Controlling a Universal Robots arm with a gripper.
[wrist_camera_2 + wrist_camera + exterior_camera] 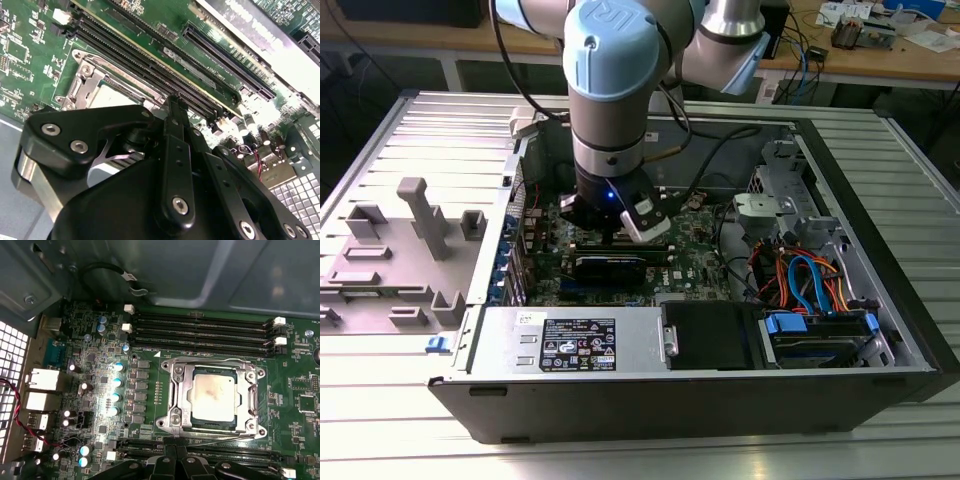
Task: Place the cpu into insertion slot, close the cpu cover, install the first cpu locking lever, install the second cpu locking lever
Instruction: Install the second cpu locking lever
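Gripper (pixel 172 460) low over motherboard (pixel 100 365) beside the insertion slot (pixel 175 412) — finger state: shut, empty. The cpu (pixel 215 399) sits in slot, the cpu cover (pixel 251 397) down around it — levers probably latched, unclear.

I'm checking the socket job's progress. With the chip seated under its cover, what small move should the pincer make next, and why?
Probably ease the pincer onto the wire lever along the nearest edge of the insertion slot: the cpu sits inside, and the cpu cover lies flat over it.
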